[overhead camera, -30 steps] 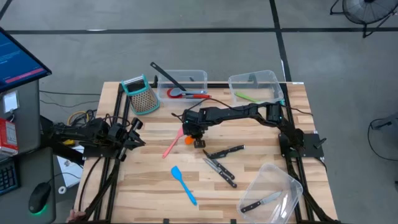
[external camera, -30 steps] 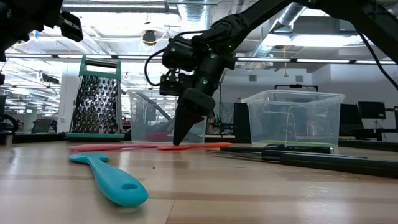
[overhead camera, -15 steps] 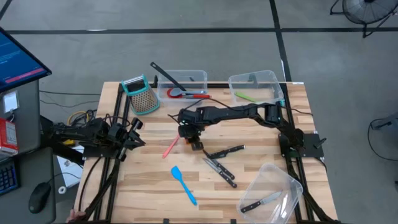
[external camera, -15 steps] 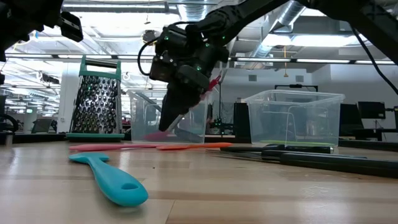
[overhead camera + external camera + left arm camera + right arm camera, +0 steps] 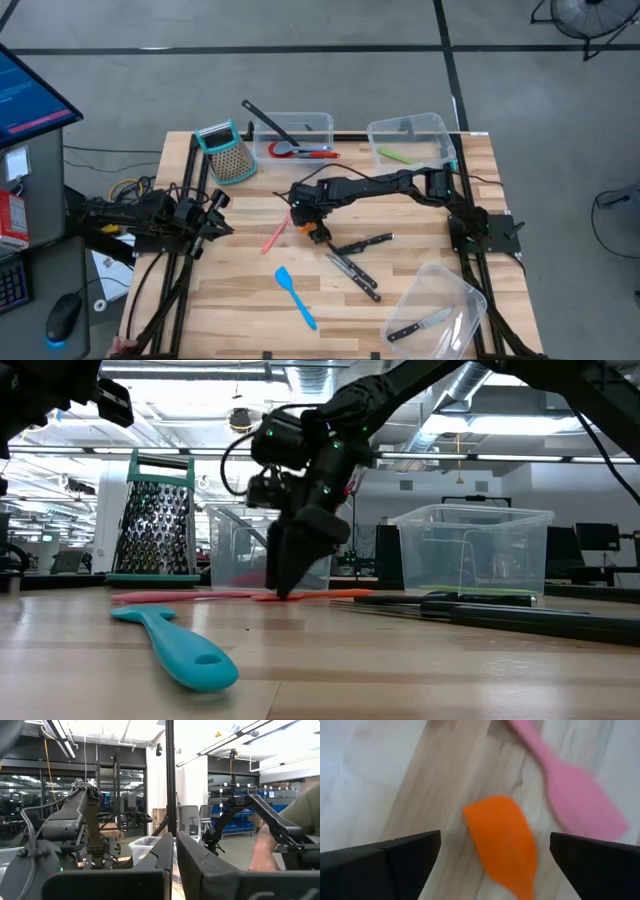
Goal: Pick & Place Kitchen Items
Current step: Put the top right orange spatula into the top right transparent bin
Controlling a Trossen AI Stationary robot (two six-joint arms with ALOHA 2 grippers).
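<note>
My right gripper (image 5: 303, 216) points down at the table's middle, open. Its fingers stand on either side of the orange spatula's head (image 5: 502, 840) without touching it. The orange spatula (image 5: 312, 595) lies flat on the wood, and the pink spatula (image 5: 275, 238) lies beside it toward the left. A blue spatula (image 5: 297, 297) lies nearer the front edge. Black-handled knives (image 5: 360, 244) lie just right of the gripper. My left gripper (image 5: 215, 214) waits shut at the table's left edge.
A teal-framed grater (image 5: 229, 153) stands at the back left. Two clear bins stand at the back: one (image 5: 316, 124) with a black ladle and a red-headed spatula, one (image 5: 432, 128) with a green utensil. A tipped clear bin (image 5: 455, 290) at the front right holds a knife.
My right gripper has lifted a little and swung toward the table's left, then come back down over the orange spatula's head. It was shut to a point and has opened wide.
</note>
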